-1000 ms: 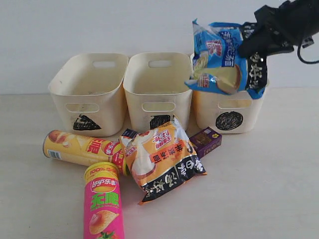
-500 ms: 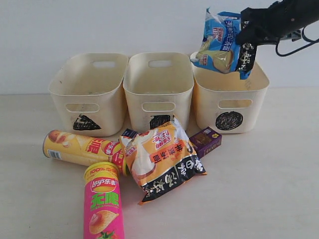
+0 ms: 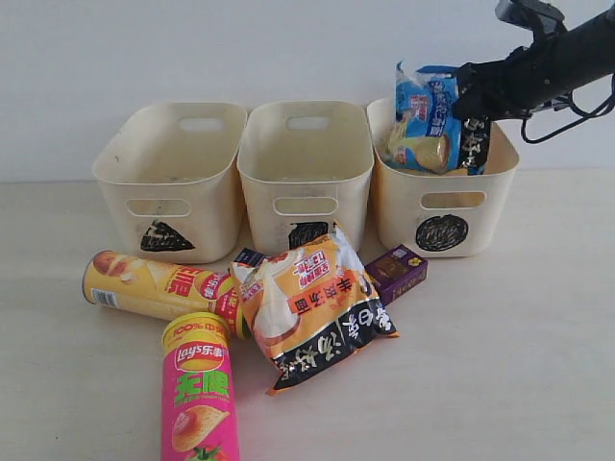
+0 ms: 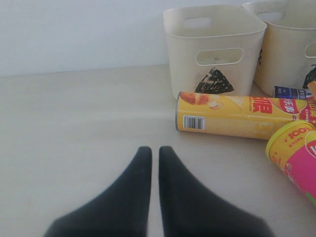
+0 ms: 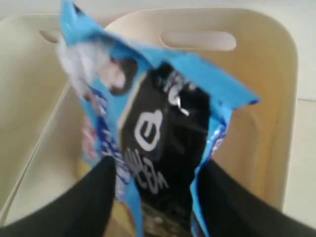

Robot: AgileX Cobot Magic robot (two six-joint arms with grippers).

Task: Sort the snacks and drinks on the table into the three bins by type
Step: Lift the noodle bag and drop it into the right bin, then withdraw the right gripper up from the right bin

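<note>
The left gripper (image 4: 154, 150), seen only in its wrist view, hung well above the bare table (image 3: 519, 365) with its claw pinched to a narrow slit, holding nothing. In the exterior view, the triangle-marked bin (image 3: 207, 192) stood at upper left. Below it the yellow chip tube (image 3: 154, 285) lay on its side, and the pink chip tube (image 3: 199, 394) lay at the bottom edge. The square-marked bin (image 3: 264, 197) stood in the middle. In front of it an orange-and-black foil bag (image 3: 312, 307) lay over a blue-white carton (image 3: 250, 257), with a purple carton (image 3: 397, 272) just to its right. At upper right the blue foil bag (image 3: 428, 120) stood inside the circle-marked bin (image 3: 399, 211), its top above the rim. The right gripper (image 5: 158, 168) had its fingers (image 5: 94, 197) either side of this bag. Whether they pinched it could not be told.
</note>
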